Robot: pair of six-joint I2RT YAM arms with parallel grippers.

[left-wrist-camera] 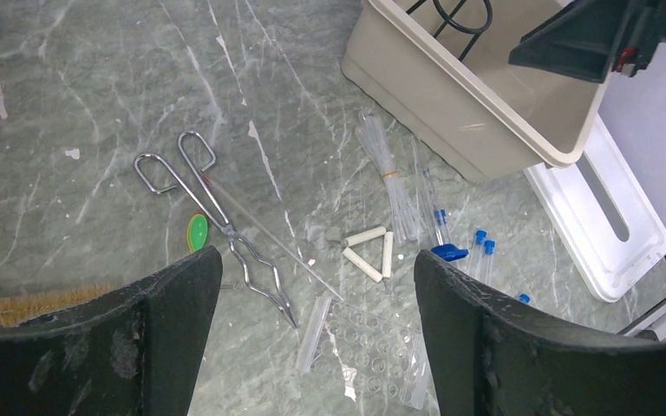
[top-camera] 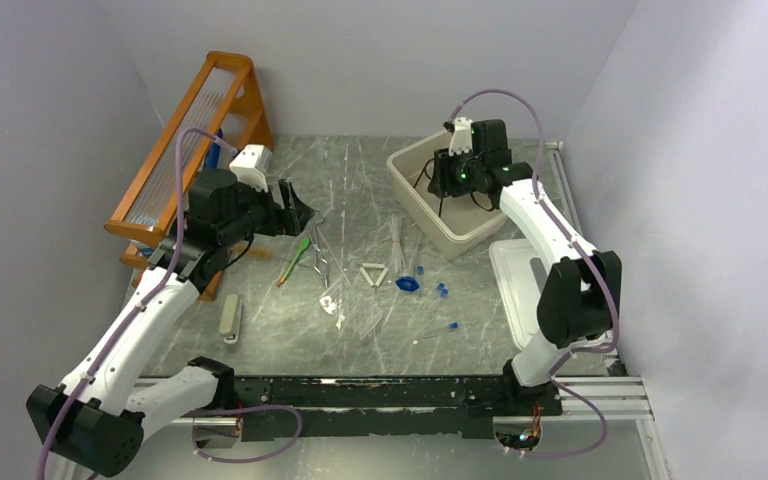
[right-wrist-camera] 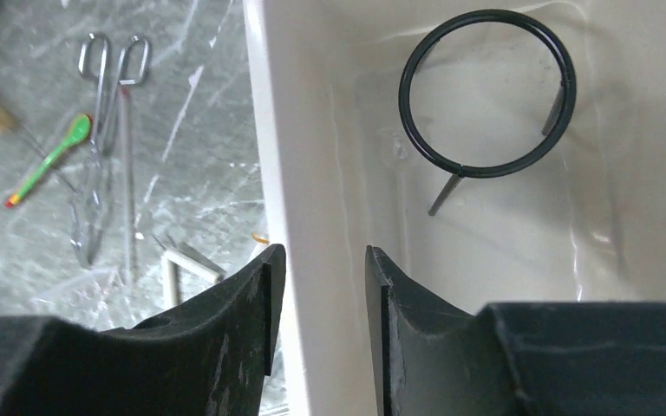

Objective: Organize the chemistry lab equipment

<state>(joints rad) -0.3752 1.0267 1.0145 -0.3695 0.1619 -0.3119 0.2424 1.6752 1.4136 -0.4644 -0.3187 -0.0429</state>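
Left gripper [left-wrist-camera: 316, 260] is wide open and holds nothing. It hangs over the loose items on the table [left-wrist-camera: 95, 87], fingers well apart.
Right gripper [right-wrist-camera: 323, 256] has its jaws apart by a narrow gap, nothing between the pads. It's above the beige bin [left-wrist-camera: 434, 121], lined up with the bin's left wall. Can't tell whether it touches the rim.

Task items:
- black wire ring [right-wrist-camera: 477, 172] – inside the bin on its floor, thin stems sticking out from it
- metal forceps [left-wrist-camera: 225, 227] – flat on the table left of centre, loop handles toward the far side
- green-handled tool [right-wrist-camera: 48, 165] – just beside the forceps on their left, tip close to the pivot
- white triangle [left-wrist-camera: 388, 254] – on the table between the forceps and the blue pieces
- clear tubes [left-wrist-camera: 386, 169] – bundle lying near the bin's outer wall, just beyond the triangle
- blue-capped pieces [left-wrist-camera: 484, 247] – scattered right of the triangle, near the white lid [left-wrist-camera: 633, 260]

A clear dimpled sheet [left-wrist-camera: 373, 355] lies on the near side of the triangle. Orange rack [top-camera: 195, 130] stands at the far left edge, well apart from the bin.
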